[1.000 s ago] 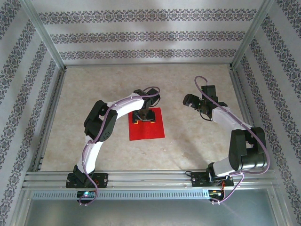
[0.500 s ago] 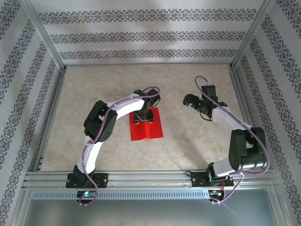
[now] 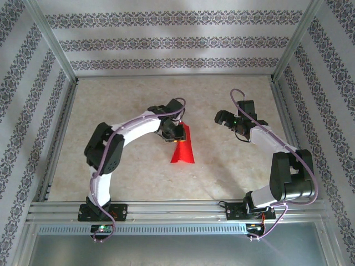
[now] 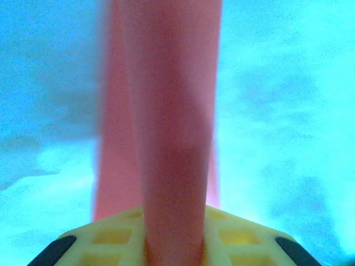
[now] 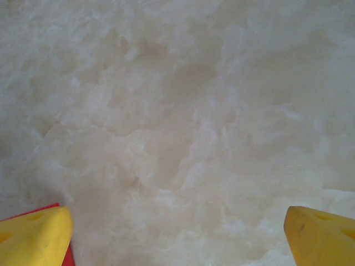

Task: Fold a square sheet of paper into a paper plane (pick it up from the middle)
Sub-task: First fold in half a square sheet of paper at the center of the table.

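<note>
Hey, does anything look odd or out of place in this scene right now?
The square sheet of paper is not lying flat: it hangs gathered into a narrow drape, pinched by the left end effector. That suits a middle pickup, so it is probably fine. Nothing else stands out.

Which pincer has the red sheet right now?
The left pincer: the red sheet hangs pinched in it. The right pincer stands open over bare table.

One square sheet of paper (image 3: pixel 183 151); two arms: left arm (image 3: pixel 136 126), right arm (image 3: pixel 272 141)
</note>
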